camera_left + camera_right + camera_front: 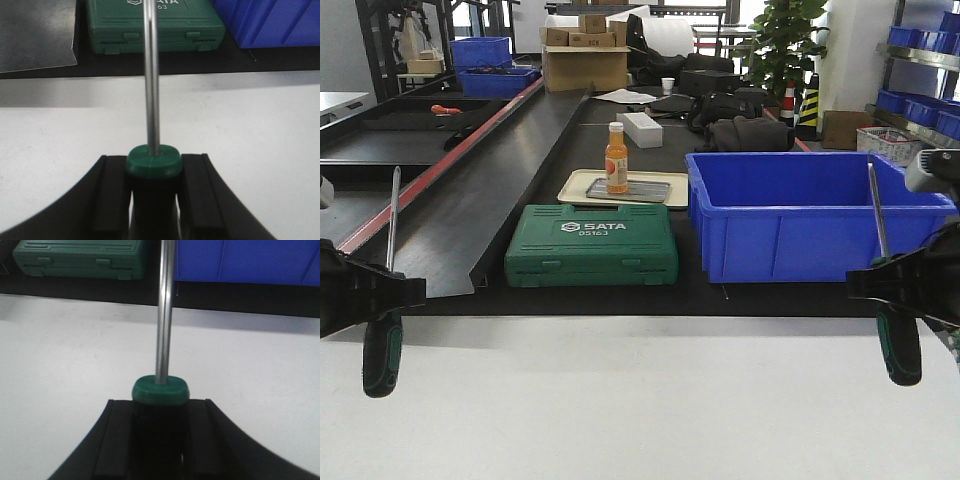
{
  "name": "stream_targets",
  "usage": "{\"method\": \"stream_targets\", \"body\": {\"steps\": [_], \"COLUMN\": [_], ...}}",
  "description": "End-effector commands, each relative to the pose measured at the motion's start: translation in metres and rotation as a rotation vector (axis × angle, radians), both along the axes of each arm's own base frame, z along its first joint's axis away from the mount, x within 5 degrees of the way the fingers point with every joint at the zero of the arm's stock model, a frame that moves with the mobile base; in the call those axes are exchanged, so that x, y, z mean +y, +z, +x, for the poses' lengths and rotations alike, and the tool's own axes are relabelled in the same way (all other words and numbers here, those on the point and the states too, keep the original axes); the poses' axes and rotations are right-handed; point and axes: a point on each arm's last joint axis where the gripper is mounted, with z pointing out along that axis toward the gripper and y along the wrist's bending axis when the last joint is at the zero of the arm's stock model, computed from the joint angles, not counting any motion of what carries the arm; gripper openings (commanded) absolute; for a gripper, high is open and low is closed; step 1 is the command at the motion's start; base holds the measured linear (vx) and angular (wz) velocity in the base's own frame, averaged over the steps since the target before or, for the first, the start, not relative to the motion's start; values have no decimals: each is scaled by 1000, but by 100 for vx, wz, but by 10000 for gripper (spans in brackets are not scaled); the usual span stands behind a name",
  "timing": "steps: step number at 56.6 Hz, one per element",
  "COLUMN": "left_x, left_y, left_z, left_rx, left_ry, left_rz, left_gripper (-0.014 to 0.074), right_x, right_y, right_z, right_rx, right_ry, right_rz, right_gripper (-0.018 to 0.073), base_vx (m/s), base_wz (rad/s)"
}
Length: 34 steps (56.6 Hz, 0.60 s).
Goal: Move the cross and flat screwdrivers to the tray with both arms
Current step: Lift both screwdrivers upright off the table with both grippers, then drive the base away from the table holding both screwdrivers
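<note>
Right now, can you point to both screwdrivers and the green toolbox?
Left screwdriver (382,355): front view, on its black-and-green handle.
Right screwdriver (902,350): front view, on its handle.
Green toolbox (591,250): front view, middle of its lid.

You can read the white brand lettering "SATA" on the lid of the green tool case (591,246), with a small number under it that looks like "05163". In the left wrist view you see only the tail of that print on the same case (155,25): "ATA" and "63". The label on the orange bottle (616,158) is too small for you to read.
</note>
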Motion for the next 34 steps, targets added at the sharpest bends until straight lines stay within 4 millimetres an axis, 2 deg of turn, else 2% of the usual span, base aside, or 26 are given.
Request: {"method": "stream_targets", "body": {"steps": [1, 34], "left_x": [0, 0], "left_y": [26, 26], "left_z": [-5, -5], "left_rx": [-138, -138], "left_ry": [18, 18], "left_rz": [-39, -39], "left_gripper": [-3, -3], "right_x": [-1, -1], "right_y": [24, 24], "right_z": [-5, -5], "right_rx": [-135, -134], "right_ry": [-6, -8], "right_rz": [11, 14], "right_gripper": [-9, -9], "base_vx": [0, -4], "base_wz": [1, 2]}}
